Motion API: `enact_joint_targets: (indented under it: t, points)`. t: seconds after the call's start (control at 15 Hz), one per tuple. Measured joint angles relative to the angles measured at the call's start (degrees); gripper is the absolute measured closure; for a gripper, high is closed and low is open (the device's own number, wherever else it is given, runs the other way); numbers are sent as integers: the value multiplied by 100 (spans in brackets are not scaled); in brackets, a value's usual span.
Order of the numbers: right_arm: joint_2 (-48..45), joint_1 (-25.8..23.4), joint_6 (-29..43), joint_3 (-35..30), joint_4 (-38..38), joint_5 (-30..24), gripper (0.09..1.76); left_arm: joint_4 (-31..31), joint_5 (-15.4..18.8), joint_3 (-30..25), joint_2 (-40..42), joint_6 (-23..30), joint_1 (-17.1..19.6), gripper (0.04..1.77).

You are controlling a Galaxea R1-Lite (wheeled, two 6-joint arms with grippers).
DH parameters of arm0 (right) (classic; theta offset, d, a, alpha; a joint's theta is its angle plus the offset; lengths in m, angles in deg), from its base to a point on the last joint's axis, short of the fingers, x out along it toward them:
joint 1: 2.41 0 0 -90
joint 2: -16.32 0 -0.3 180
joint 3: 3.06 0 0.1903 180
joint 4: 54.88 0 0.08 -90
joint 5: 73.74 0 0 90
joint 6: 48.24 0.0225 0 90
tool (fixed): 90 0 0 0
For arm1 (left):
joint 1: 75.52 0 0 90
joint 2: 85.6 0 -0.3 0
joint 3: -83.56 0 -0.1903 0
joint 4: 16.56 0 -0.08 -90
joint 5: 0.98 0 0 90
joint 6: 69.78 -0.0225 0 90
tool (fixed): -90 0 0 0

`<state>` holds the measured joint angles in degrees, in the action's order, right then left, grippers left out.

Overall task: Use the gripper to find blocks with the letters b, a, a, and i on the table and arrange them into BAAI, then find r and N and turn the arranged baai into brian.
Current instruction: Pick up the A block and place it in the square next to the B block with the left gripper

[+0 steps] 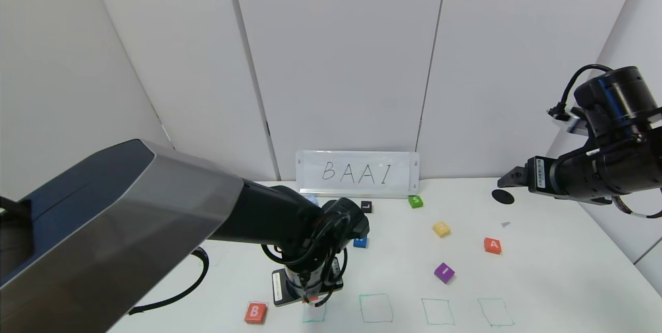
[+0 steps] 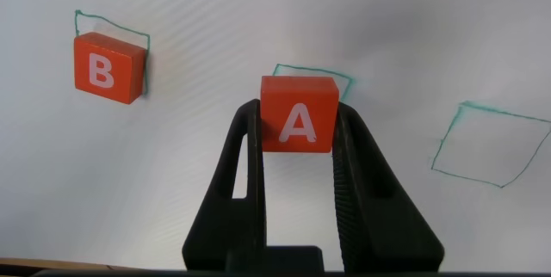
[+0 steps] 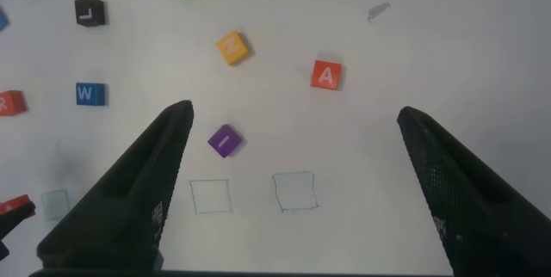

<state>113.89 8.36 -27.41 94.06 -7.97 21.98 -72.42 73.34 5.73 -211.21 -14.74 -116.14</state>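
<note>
An orange-red block marked A [image 2: 298,113] sits clamped between the two black fingers of the left gripper [image 2: 298,139], its white letter facing the wrist camera. In the left wrist view it hangs over a green hand-drawn square [image 2: 312,77] on the white table [image 1: 543,271]; whether it touches the surface cannot be told. In the head view the left gripper [image 1: 309,299] points down at the near edge of the table, over the leftmost visible square [image 1: 314,313], and its body hides the held block almost entirely.

Just left of it lies the orange-red B block [image 1: 255,312], flat on the table, partly covering another green square in the wrist view. To the right along the near edge run three more green squares, all bare. Farther right and a little farther back lie the purple I block [image 1: 444,272] and a second orange-red A block [image 1: 492,245], well apart from each other. Beyond them are a yellow block [image 1: 441,228], whose letter is unreadable, a green block marked S [image 1: 415,201], a black block marked L [image 1: 366,207] and a blue block marked W [image 3: 89,94], the last half hidden behind the left arm in the head view. The right wrist view also catches an orange-red block [image 3: 10,103] at its edge, letter cut off.

A white card [image 1: 357,173] propped against the far wall reads BAAI in handwriting.

The right gripper [image 3: 293,191] hovers high at the far right, fingers spread wide, near a black round hole [image 1: 502,196].
</note>
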Motion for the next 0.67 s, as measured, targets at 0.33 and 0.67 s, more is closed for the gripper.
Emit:
enact_joint_targets:
  t: [0.33,0.67]
  points:
    - [0,2,2,-2,2,0,14,885,62,-890,371,-1031,-98,130]
    - [-15,5,0,-2,0,-6,14,1290,440,-1318,475,-1582,-191,130]
